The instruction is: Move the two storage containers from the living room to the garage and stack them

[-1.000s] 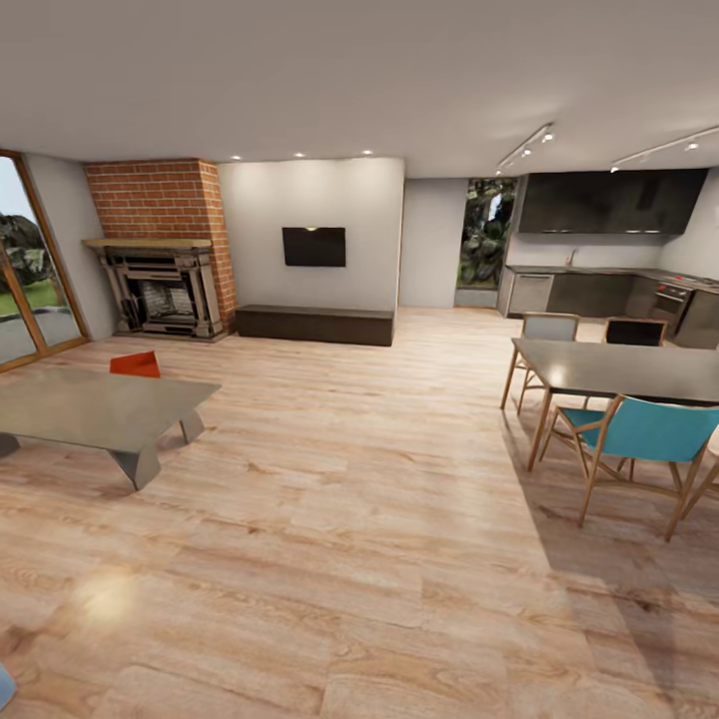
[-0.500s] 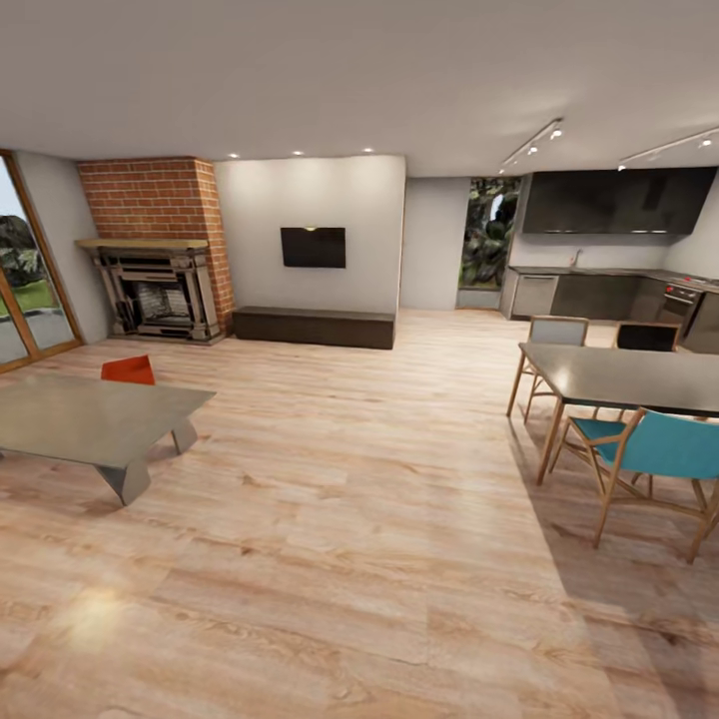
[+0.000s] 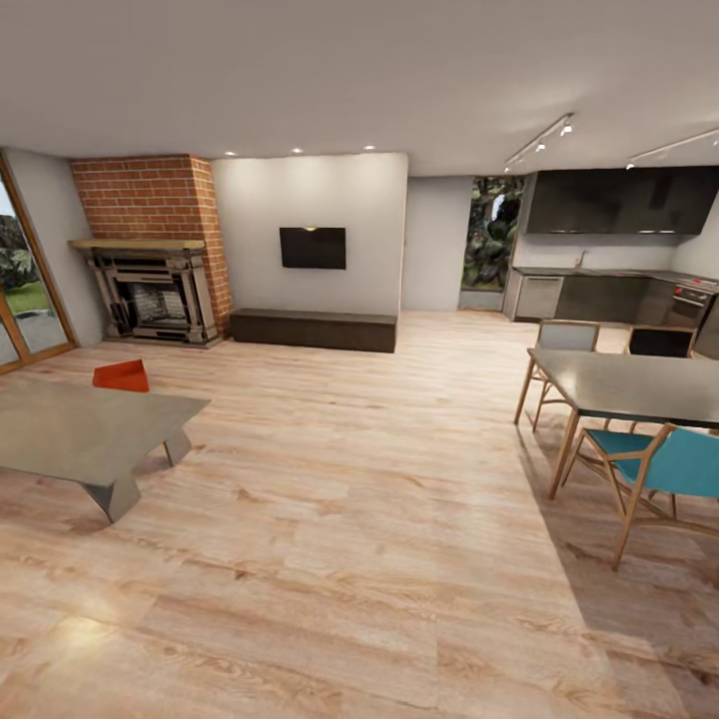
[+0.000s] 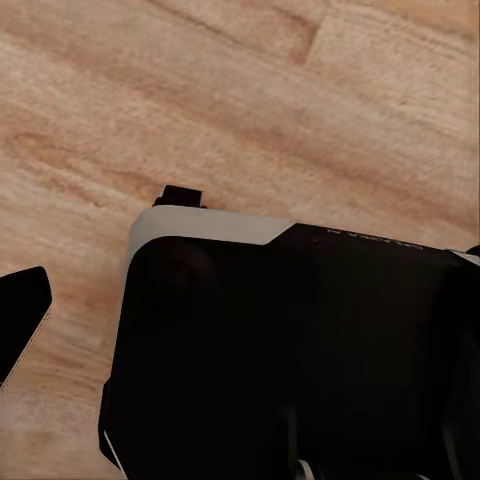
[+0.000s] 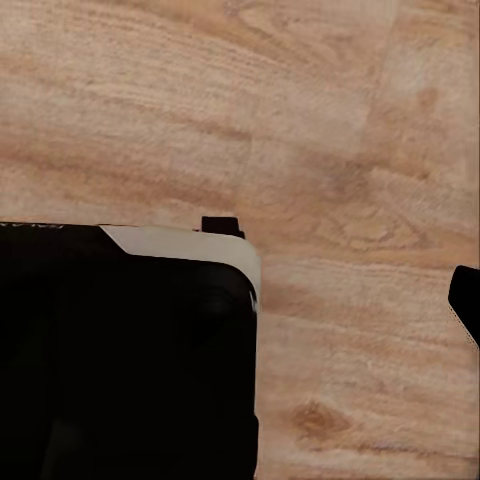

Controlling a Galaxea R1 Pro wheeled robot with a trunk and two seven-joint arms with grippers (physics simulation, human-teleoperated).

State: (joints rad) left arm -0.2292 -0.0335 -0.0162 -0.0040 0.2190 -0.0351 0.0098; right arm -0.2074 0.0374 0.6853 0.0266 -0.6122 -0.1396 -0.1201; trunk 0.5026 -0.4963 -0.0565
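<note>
One storage container [image 3: 121, 376] sits on the plank floor [image 3: 350, 519] at far left, behind the low grey table [image 3: 80, 429]. Judged light, rigid plastic; grasp a rim wall. Grip state of both grippers: open and empty.

Living room with wood floor [image 3: 350, 519]: an orange-red bin [image 3: 121, 375] behind a low grey table [image 3: 70, 429], near a brick fireplace [image 3: 150, 250].
</note>
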